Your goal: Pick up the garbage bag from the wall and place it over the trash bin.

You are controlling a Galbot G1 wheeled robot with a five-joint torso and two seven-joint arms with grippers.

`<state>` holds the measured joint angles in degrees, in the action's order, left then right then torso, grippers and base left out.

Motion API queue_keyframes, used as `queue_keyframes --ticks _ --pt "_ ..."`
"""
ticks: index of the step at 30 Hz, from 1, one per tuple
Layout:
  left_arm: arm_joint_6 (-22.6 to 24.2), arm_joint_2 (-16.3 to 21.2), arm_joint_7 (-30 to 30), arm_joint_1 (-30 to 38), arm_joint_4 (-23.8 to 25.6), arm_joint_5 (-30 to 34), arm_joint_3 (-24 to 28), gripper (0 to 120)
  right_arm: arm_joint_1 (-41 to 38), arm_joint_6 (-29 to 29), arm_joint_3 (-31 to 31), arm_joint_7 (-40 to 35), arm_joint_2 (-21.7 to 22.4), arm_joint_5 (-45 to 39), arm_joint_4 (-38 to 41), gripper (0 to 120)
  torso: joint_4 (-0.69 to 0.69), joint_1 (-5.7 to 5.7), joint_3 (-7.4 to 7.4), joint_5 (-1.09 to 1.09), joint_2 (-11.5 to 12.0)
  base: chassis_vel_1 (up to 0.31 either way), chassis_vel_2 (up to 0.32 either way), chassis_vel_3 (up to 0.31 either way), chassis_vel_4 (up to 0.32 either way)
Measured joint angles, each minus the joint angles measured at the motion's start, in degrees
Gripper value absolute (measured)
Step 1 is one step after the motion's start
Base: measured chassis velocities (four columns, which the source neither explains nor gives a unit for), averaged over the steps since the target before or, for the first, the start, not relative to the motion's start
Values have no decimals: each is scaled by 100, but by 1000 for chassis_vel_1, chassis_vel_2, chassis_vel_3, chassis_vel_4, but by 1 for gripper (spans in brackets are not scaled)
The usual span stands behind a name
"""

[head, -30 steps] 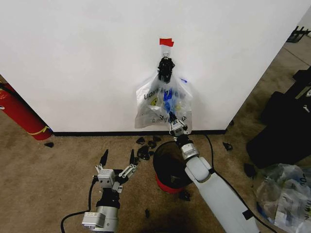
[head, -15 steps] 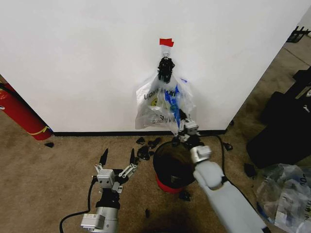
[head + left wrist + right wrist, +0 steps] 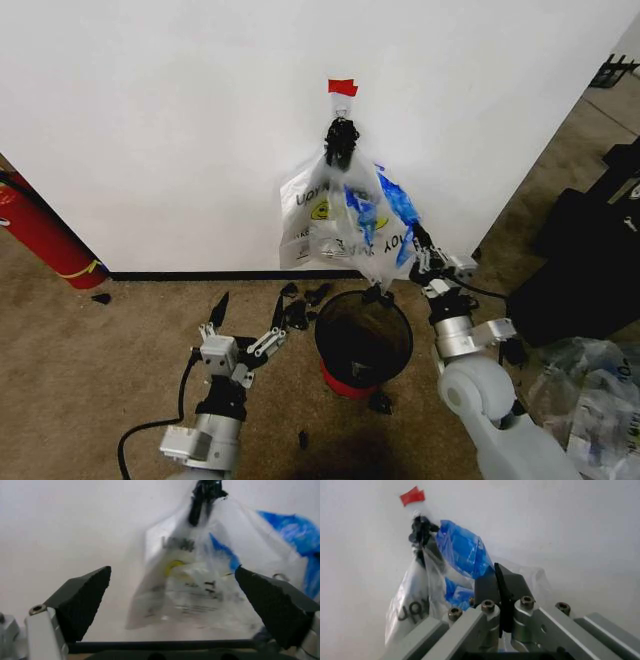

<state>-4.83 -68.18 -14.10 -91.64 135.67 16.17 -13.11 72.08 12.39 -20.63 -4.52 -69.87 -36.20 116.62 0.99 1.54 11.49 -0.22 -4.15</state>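
Left end effector (image 3: pixel 248 312) hovers high over the carpet, fingers spread wide, holding nothing. Trash bin (image 3: pixel 363 342) stands just before the wall (image 3: pixel 180 120). Right end effector (image 3: pixel 428 262), fingers pinched together, grips the lower corner of the garbage bag (image 3: pixel 335 215), which hangs below a red tape tab (image 3: pixel 342 87).

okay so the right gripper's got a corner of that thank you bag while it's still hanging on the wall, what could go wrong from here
1. The garbage bag hangs from a black clip under red tape; the right gripper, shut on its lower corner, pulls sideways, so the thin plastic might tear or slip free.
2. If it drops, it could miss the trash bin.
3. The left gripper, open and about level with the right one, gives no support.
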Motion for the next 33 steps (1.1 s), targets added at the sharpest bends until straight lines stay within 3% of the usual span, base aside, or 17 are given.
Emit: queue_keyframes --ticks 3,6,8,13,15,16,21,27,33 --pt "266 187 -51 250 110 506 98 98 37 0 -47 0 -28 -77 25 0 -1 0 0 -1 0 0 0 0 0" --pt "735 615 -127 762 355 1621 244 98 78 -5 -117 -4 -73 -224 60 0 3 0 0 -1 0 0 0 0 0" --pt "935 943 -110 1048 497 2235 275 97 5 -48 -94 -34 -122 -411 34 0 -4 0 0 0 0 0 0 0 0" --pt "1101 1320 -99 1665 422 2730 652 97 -53 -70 -91 -103 -197 -623 -46 0 -1 0 0 0 0 0 0 0 0" --pt "1235 1456 -96 2323 308 3081 1049 97 -89 -86 -103 -161 -224 -724 -76 0 0 1 0 0 0 0 0 0 0" --pt "1235 1456 -96 2323 308 3081 1049 97 -89 -86 -103 -161 -224 -724 -76 0 0 1 0 0 0 0 0 0 0" --pt "1455 1291 -334 3955 -354 3851 1776 95 -101 -117 -129 -236 -209 -761 -99 0 1 1 1 0 0 0 0 0 0" --pt "1557 910 -537 4779 -1044 4210 2205 94 -48 -126 -193 -252 -161 -757 -98 0 -3 1 1 0 0 0 0 0 0" --pt "1568 489 -575 5447 -1761 4251 2735 91 -22 -134 -308 -266 -133 -793 -82 0 2 1 0 1 0 0 0 0 0"
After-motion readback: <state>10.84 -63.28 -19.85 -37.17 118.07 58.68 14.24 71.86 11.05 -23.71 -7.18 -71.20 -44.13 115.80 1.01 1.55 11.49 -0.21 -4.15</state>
